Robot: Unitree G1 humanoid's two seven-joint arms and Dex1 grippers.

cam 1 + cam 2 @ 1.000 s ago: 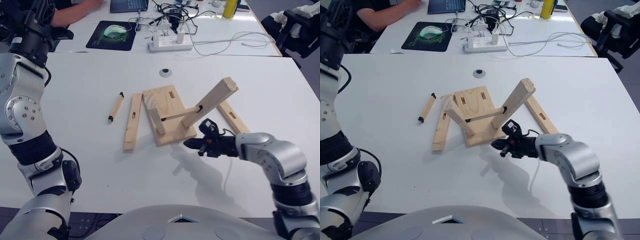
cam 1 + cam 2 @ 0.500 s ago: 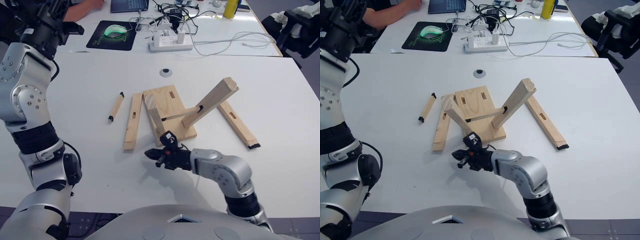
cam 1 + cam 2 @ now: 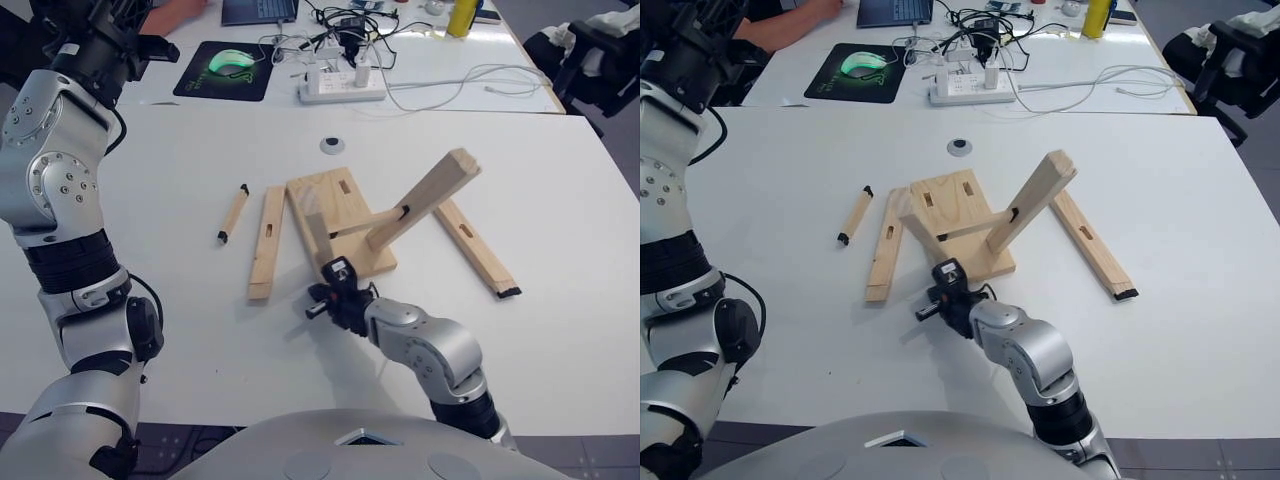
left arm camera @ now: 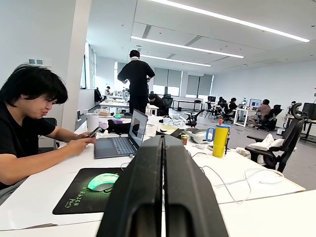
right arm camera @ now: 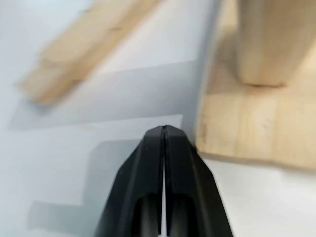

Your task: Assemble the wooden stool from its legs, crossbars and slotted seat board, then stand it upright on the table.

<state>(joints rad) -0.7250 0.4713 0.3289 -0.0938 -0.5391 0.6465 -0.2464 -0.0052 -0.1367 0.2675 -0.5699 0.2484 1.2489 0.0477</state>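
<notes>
Right pincer [image 3: 314, 309], closed and empty, has swung left to lower centre beside the seat board [image 3: 335, 200] corner; stool still part-built.

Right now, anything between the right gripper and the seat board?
Nothing visible. The right gripper, fingers shut, sits just off the seat board at its near edge, with only bare table between them.

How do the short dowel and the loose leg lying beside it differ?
The dowel is shorter and thinner, with dark ends; the leg is longer, flat-sided and slotted. The dowel lies apart, while the leg lies close beside the seat board. Both rest flat on the table, unheld.
</notes>
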